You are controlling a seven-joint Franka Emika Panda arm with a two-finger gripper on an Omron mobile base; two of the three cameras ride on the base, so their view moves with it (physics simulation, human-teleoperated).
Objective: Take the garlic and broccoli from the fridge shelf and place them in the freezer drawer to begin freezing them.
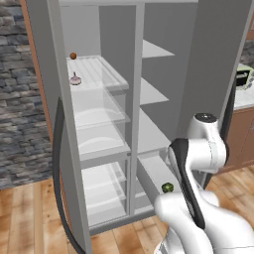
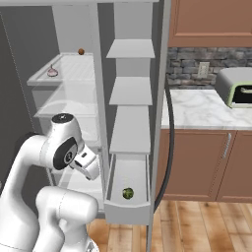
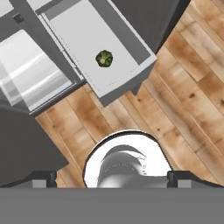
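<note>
Left base view showed the small pale pinkish-white garlic bulb [image 1: 75, 79] on the ribbed white fridge shelf [image 1: 111, 72] at ten o'clock, near an orange-brown ball [image 1: 73, 56]. Right base view had the dark green bumpy broccoli clump [image 2: 127, 193] already lying in the light-grey freezer drawer [image 2: 129, 213] at six o'clock. Hand view looked down on that drawer at twelve o'clock; whether the claw was apart I cannot tell, and the garlic looked light, firm and papery, best pinched across its round belly.

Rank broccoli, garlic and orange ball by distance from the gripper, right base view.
1. broccoli, in the freezer drawer, low right of the gripper.
2. garlic, front left of the fridge shelf, high up.
3. orange-brown ball, at that shelf's back.
</note>
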